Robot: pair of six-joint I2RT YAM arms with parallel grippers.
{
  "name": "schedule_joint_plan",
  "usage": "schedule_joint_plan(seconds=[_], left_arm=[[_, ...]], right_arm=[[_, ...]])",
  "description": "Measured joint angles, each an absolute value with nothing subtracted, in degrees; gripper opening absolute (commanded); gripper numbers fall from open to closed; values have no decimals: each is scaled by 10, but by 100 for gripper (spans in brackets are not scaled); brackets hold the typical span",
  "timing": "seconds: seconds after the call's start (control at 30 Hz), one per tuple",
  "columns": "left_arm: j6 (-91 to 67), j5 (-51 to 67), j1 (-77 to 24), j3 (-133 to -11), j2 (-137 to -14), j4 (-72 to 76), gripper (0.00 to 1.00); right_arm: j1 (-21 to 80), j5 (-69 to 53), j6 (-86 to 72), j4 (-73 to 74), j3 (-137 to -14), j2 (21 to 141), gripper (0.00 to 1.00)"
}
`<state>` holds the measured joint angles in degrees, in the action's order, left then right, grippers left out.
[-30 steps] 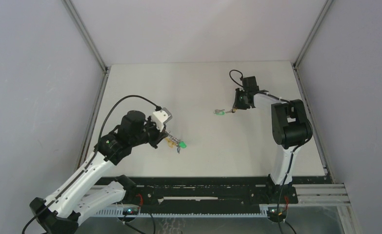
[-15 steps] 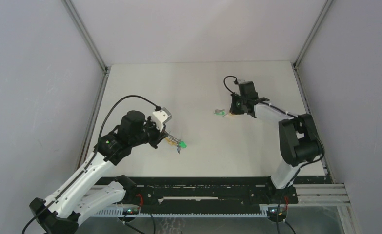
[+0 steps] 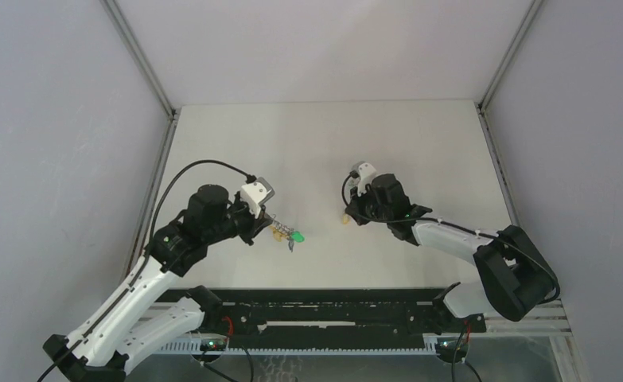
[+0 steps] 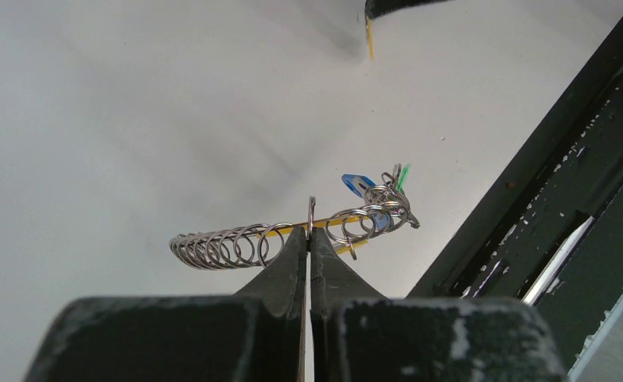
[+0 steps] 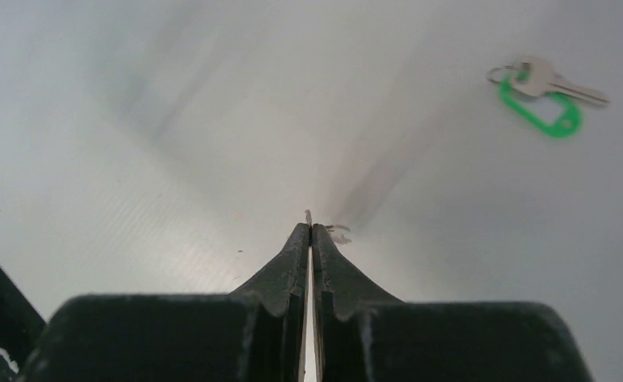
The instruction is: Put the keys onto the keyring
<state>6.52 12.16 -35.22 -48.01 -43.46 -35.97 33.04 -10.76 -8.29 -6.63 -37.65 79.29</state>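
Note:
My left gripper (image 3: pixel 270 228) (image 4: pixel 309 233) is shut on the keyring (image 3: pixel 280 231) (image 4: pixel 236 245), pinching a small ring on its yellow band. The ring's silvery loops fan out to the left. A blue key (image 4: pixel 358 184) and a green key (image 3: pixel 297 236) (image 4: pixel 403 175) hang at its right end. My right gripper (image 3: pixel 349 215) (image 5: pixel 309 227) is shut on an orange-tan key (image 3: pixel 345 216) (image 4: pixel 369 49), and only a thin edge of that key (image 5: pixel 308 213) shows past the tips. It hangs just right of the keyring, apart from it. Another green-tagged key (image 5: pixel 543 99) lies loose on the table.
The white table (image 3: pixel 419 135) is bounded by grey walls on three sides. A black rail (image 3: pixel 324 306) (image 4: pixel 547 199) runs along the near edge, close below the keyring.
My right gripper has shut on the orange-tan key and swung from the back right to the centre, leaving the loose green key behind. The left arm has barely moved.

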Motion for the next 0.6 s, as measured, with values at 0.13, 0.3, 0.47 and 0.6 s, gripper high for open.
schedule_joint_plan(seconds=[0.13,0.3,0.47,0.6], left_arm=[[61,120,-352,-480,-416,-362,0],[56,105,-352,-480,-399,-361,0],[51,76,-350,-480,-399,-362,0],[49,59,-348,-480,-400,-362,0]], right_arm=[[374,-116,-90,-116,-357,802,0],[411,-115,-127,-186,-353,848,0],[420,-85,-189,-228,-352,901,0],[416,-52,-251,-249,-337,925,0]])
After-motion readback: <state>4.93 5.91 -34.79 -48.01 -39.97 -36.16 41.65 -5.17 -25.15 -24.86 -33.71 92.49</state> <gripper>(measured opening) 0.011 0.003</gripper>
